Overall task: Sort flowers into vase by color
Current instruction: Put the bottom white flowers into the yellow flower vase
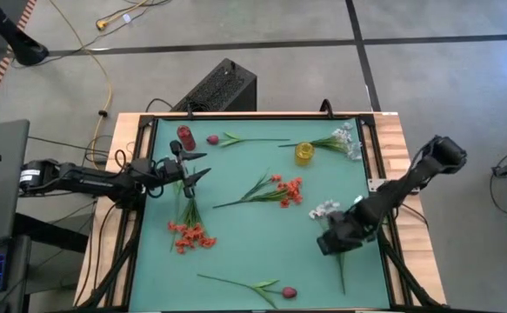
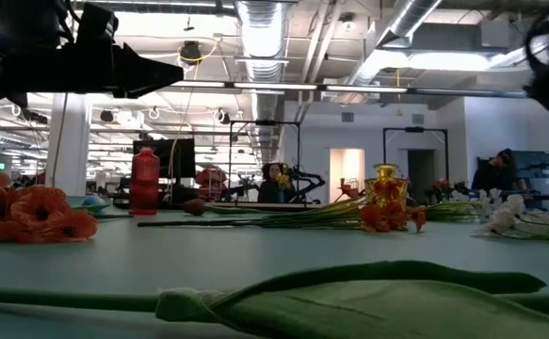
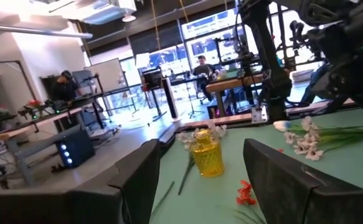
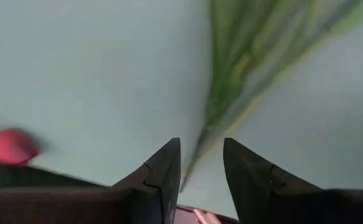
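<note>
Flowers lie scattered over the teal-topped counter (image 1: 236, 252); none stands in a vase yet, by the look of it.

Left gripper (image 1: 192, 174): fingers parted and gripping nothing, raised above the counter. Directly beneath them lies an orange-red artificial blossom spray with a green stem (image 1: 190, 233), stem end nearest the fingers, blossoms farther off. Just beside the fingers stands a small red bottle-shaped vase (image 1: 184, 135). In the left wrist view the fingers (image 3: 137, 180) frame a small yellow glass vase (image 3: 207, 152) well ahead, empty between them.

Right gripper (image 1: 336, 239): fingers part-open above the thin green stem of a white blossom bunch (image 1: 325, 209). In the right wrist view the green stem (image 4: 231, 81) runs into the gap between the fingers (image 4: 162, 168). The pads do not yet bear on it.

Other flowers: a second orange-red spray (image 1: 279, 189) at the counter's middle, a white bunch (image 1: 344, 139) beside the yellow vase, and two dark pink buds (image 1: 289, 292) on long stems.

Judgement: the step in hand is the right arm's pickup of the white bunch. To do it well, confirm the stem sits centred between the fingers before closing, grip low on the stem, and lift straight so the blossoms clear their neighbours.
</note>
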You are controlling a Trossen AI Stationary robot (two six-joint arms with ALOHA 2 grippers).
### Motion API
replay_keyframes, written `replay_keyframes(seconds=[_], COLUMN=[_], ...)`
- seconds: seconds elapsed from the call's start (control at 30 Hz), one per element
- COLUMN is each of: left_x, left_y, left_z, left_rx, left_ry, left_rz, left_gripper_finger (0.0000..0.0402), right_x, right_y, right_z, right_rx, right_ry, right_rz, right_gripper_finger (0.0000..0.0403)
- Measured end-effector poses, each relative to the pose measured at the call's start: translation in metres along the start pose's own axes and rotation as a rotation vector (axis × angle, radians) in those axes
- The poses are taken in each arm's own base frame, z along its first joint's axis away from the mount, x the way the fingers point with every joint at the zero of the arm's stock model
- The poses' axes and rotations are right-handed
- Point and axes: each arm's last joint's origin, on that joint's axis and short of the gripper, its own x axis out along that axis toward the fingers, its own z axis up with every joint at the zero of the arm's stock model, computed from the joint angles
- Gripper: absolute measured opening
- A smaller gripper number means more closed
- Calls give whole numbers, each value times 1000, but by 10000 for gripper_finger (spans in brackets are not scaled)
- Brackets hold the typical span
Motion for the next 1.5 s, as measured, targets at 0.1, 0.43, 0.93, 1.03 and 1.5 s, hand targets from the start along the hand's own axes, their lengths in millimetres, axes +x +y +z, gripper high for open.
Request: replay_keyframes(seconds=[0.1, 0.43, 0.93, 1.03, 1.5], left_x=[0, 0, 0, 0, 0], left_y=[1, 2, 0, 0, -1], left_z=[1, 3, -2, -4, -7], left_rx=[2, 2, 5, 6, 6], left_ry=[-18, -49, 3, 20, 59], left_rz=[-19, -46, -61, -66, -75], left_gripper_finger=[220, 220, 220, 220, 220], right_x=[12, 41, 57, 50, -39], right_y=[0, 7, 16, 17, 31], right_z=[-6, -1, 13, 15, 20], right_rx=[-7, -2, -32, -41, -446], right_ry=[-3, -32, -37, -95, -721], right_rz=[-32, -99, -120, -72, 452], right_gripper_finger=[152, 204, 118, 59, 26])
